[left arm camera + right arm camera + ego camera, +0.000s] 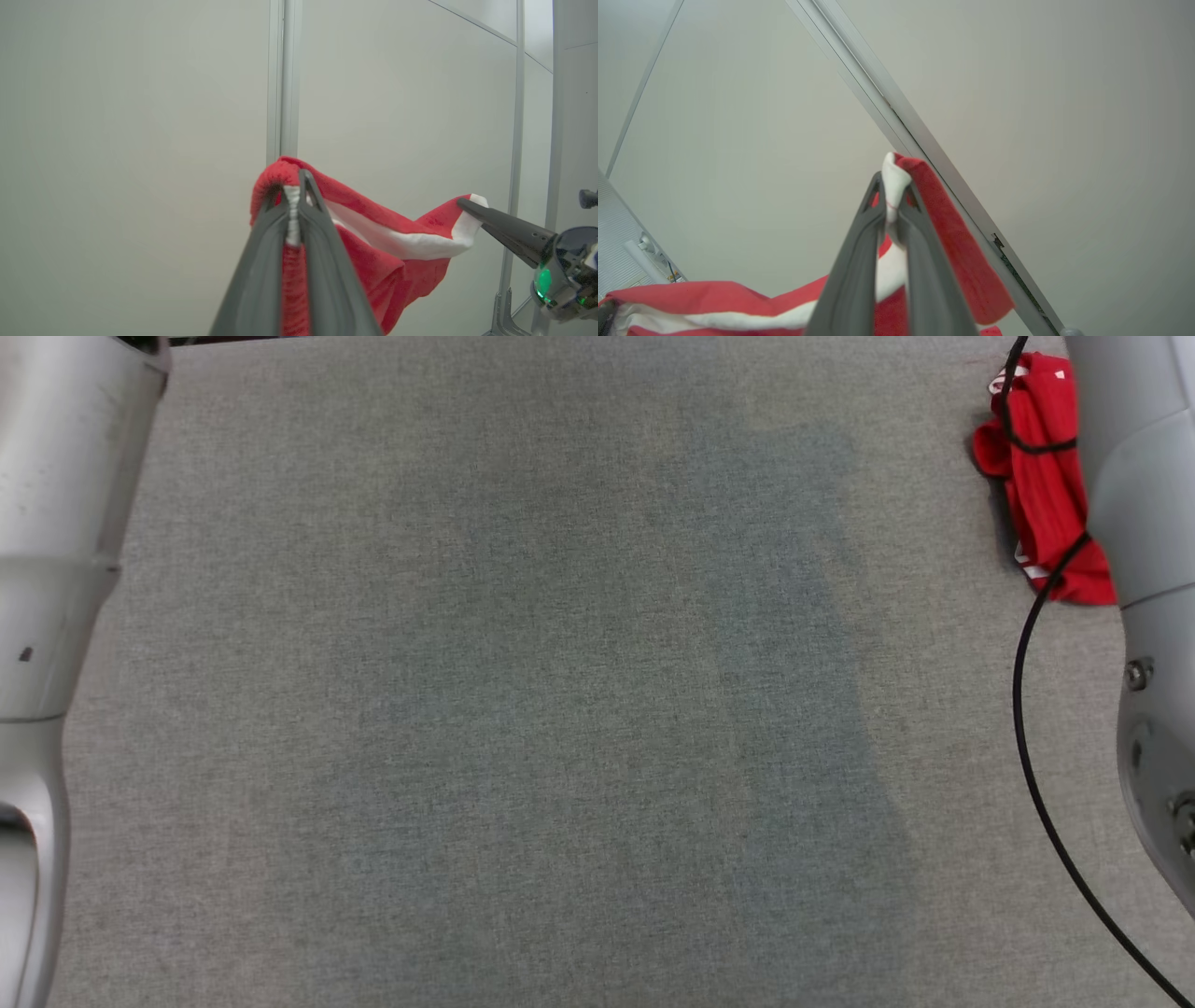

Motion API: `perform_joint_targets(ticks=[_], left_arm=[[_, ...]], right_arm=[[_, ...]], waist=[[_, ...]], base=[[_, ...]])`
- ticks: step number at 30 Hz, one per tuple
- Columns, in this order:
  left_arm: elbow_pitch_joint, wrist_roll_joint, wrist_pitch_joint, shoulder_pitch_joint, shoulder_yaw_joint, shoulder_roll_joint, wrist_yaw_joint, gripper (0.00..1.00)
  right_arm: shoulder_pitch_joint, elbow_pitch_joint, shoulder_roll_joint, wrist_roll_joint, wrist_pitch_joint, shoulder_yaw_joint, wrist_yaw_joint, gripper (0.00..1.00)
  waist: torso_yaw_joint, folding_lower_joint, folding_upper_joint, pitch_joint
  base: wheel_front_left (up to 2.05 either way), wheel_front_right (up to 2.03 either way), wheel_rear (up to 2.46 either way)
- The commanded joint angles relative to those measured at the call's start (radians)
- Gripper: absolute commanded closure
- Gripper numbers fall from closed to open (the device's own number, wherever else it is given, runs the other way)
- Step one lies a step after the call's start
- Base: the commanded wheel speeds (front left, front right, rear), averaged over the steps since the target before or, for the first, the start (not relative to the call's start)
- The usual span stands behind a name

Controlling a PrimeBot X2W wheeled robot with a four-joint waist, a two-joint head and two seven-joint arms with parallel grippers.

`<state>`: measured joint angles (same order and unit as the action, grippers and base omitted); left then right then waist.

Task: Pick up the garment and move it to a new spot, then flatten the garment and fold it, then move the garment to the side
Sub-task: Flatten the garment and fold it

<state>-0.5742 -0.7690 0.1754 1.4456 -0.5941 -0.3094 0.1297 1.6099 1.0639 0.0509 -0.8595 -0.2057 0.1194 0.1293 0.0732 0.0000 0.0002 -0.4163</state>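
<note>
Red cloth with a white band, the garment (387,224) hangs in the air between your 2 arms. The left gripper (290,184) is clamped on a bunched red edge, with a strip of white pinched between its fingers. The right gripper (892,184) is clamped on a white corner, very near the tip. That thin bite looks like your weak point: spread the arms too hard to flatten the garment and the corner may slide out, leaving it dangling from 1 side. Fabric sags between the 2 grips, so laying it down like this would likely trap folds.

At the upper right of the head view, red cloth shows beside the right forearm (1139,476), and a black cable (1022,709) crosses it. That cable could snag the cloth. The cloth there is a separate one, lying on the counter (560,709).
</note>
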Motion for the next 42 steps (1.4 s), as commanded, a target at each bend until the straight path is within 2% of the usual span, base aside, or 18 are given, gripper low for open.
perform_joint_targets(ticks=[1,4,8,10,11,17,23,29,34,42], left_arm=[[-0.020,-0.022,0.021,-0.008,-0.030,-0.002,0.001,1.00],[-0.038,-0.051,0.056,-0.076,-0.086,-0.011,0.001,1.00],[-0.045,-0.035,0.088,-0.223,-0.123,-0.015,0.001,1.00],[-0.018,-0.001,0.090,-0.314,-0.100,-0.016,0.001,1.00],[-0.018,-0.001,0.090,-0.314,-0.100,-0.016,0.001,1.00],[0.092,0.122,0.090,-0.674,-0.026,0.004,-0.011,1.00],[0.224,0.199,0.090,-1.007,0.075,0.029,-0.017,1.00],[0.312,0.246,0.090,-1.248,0.091,0.045,-0.012,1.00],[0.354,0.272,0.090,-1.376,0.078,0.043,-0.016,1.00],[0.421,0.288,0.091,-1.522,0.074,0.022,-0.028,1.00]], right_arm=[[-0.013,0.019,0.000,-0.010,-0.009,0.032,0.003,1.00],[-0.090,0.018,0.000,-0.025,-0.019,0.099,0.003,1.00],[-0.252,-0.016,0.003,0.017,-0.044,0.213,0.003,1.00],[-0.349,-0.039,0.005,0.023,-0.050,0.254,0.003,1.00],[-0.349,-0.039,0.005,0.023,-0.050,0.254,0.003,1.00],[-0.661,-0.162,0.043,-0.027,-0.059,0.305,0.003,1.00],[-0.951,-0.316,0.086,-0.041,-0.060,0.301,0.003,1.00],[-1.196,-0.436,0.120,-0.049,-0.060,0.264,0.003,1.00],[-1.379,-0.527,0.131,-0.039,-0.060,0.215,0.003,1.00],[-1.603,-0.706,0.100,-0.002,-0.021,0.095,0.003,1.00]], waist=[[0.002,0.0000,-0.0002,-0.002],[-0.001,0.0000,-0.0002,0.003],[-0.013,0.0000,-0.0002,0.016],[-0.016,0.0000,-0.0002,0.024],[-0.016,0.0000,-0.0002,0.024],[-0.022,0.0000,-0.0002,0.073],[-0.021,0.0000,-0.0002,0.143],[-0.034,0.0000,-0.0002,0.220],[-0.049,0.0000,-0.0002,0.273],[-0.055,0.0000,-0.0002,0.307]], base=[[0.00,0.00,0.00],[0.00,0.00,0.00],[0.00,0.00,0.00],[0.00,0.00,0.00],[0.00,0.00,0.00],[0.00,0.00,0.00],[0.00,0.00,0.00],[0.00,0.00,0.00],[0.00,0.00,0.00],[0.00,0.00,0.00]])
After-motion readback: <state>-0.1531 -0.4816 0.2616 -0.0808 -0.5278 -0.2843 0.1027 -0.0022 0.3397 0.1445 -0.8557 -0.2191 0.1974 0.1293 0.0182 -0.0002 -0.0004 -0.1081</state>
